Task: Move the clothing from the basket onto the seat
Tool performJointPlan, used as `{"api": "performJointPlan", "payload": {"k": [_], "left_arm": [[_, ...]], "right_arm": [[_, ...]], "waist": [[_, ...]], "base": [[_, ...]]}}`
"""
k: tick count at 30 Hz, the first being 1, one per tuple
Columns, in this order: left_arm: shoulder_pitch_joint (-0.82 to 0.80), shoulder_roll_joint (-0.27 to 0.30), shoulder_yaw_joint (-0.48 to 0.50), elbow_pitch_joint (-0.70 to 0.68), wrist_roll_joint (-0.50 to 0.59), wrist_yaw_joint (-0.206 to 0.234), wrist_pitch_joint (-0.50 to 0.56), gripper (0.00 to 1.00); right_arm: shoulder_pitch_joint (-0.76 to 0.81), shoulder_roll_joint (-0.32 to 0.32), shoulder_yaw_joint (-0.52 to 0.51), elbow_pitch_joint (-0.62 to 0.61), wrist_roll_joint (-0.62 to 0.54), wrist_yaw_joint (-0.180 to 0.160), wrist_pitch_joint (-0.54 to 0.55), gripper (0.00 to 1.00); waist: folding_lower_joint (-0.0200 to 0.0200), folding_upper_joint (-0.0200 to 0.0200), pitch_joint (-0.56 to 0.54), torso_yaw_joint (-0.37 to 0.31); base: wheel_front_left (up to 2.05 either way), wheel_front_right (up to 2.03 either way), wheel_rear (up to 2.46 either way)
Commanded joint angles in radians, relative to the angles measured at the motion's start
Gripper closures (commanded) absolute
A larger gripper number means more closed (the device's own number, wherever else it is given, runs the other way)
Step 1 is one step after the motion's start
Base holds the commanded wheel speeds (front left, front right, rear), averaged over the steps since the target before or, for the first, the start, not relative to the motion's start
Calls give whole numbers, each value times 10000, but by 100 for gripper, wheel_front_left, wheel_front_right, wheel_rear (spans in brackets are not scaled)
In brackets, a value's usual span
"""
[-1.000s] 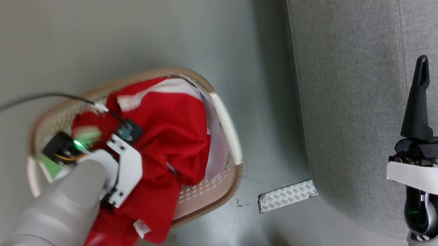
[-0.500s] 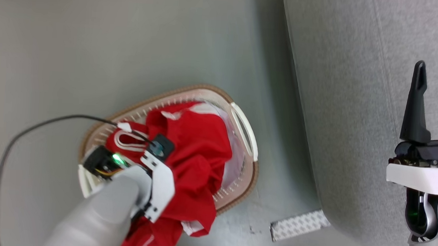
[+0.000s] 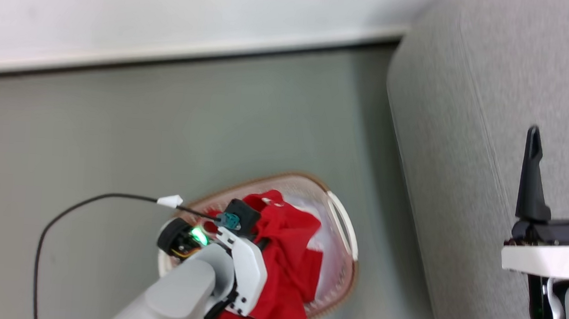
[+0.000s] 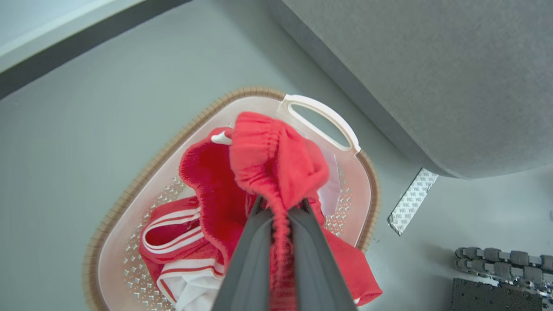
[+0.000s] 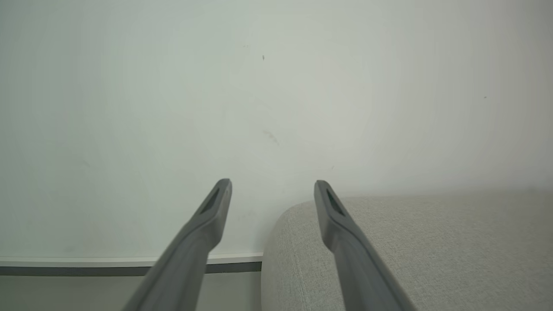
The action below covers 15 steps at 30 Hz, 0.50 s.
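A: Left gripper (image 4: 281, 203), state?

B: Clamped on the clothing (image 4: 276, 160). Both fingers are pressed onto a gathered red waistband, which runs down between them. A bunch of red bulges just past the tips.

A: And the remainder of it?

B: Beyond the tips, down in the basket (image 4: 170, 177). Folds with white stripes and a white panel lie on the basket's bottom, to one side of the fingers. On the other side a red flap drapes over the tan rim.

A: Where is the basket from that gripper?

B: Straight ahead of the fingers, on the grey floor (image 4: 108, 86). The seat (image 4: 432, 65) lies further out and off to the side, apart from the basket. A patterned strip (image 4: 412, 201) lies on the floor between them.

A: Right gripper (image 5: 273, 185)?

B: Fingers spread wide with nothing between them. The seat's rounded corner sits just beyond one finger, with a pale wall (image 5: 259, 86) ahead. It is well apart from the basket.
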Motion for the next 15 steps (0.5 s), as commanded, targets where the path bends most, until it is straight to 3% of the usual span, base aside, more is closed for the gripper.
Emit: {"api": "performJointPlan", "payload": {"k": [1,6,15], "left_arm": [[195,-27,-59,-146,-233,16,-173,100],[485,-26,-181,-769,-939,15,-703,100],[744,376,509,-2110,-1754,20,-1414,100]], "right_arm": [[219,-125,-24,91,-75,-21,-28,0],[602,-393,60,323,65,-22,-28,0],[1311,-709,320,681,308,-22,-28,0]], "waist": [[1,0,-894,590],[1,0,-1925,1037],[1,0,-3523,1729]], "base": [[0,0,0],[0,0,0],[0,0,0]]}}
